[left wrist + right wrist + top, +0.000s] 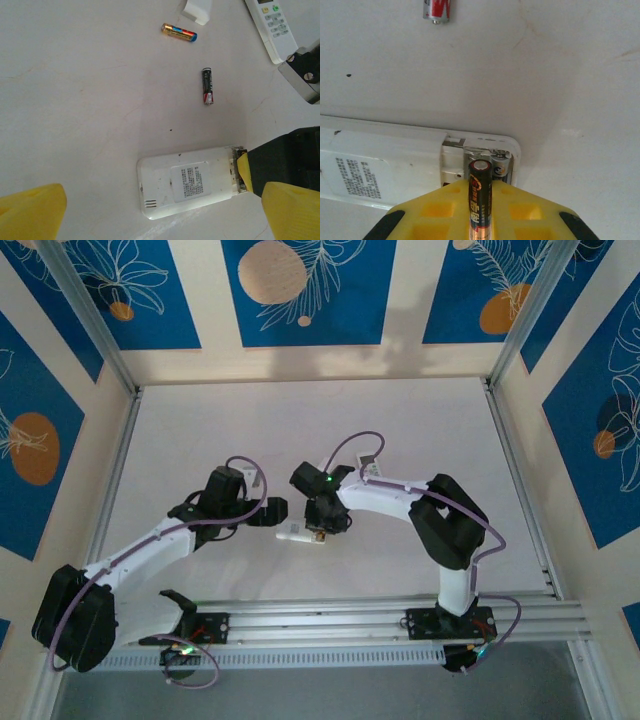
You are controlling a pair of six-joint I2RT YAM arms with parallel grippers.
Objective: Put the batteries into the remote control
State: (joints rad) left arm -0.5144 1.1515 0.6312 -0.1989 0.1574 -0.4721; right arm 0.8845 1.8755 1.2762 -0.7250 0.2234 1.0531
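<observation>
1. Yellow fingers of the right gripper fill the bottom of the right wrist view, closed on a black-and-gold battery that lies lengthwise in the groove between them.
2. That battery's flat metal end points into the open battery compartment at the end of the white remote, just at the compartment's edge.
3. A second battery already lies in the compartment, in the slot beside the held one.
4. The white remote lies face down on the table, its printed label up, roughly midway between the two arms in the top view.
5. A black-and-red battery lies loose on the table, near the remote but apart from it.
6. Farther off, a gold, blue and red battery lies on its side, with a small white plastic piece just beyond it.
7. A second remote lies buttons up at the upper right of the left wrist view.
8. The left gripper hangs over the white remote's closed end with its yellow fingertips spread wide apart, holding nothing.
</observation>
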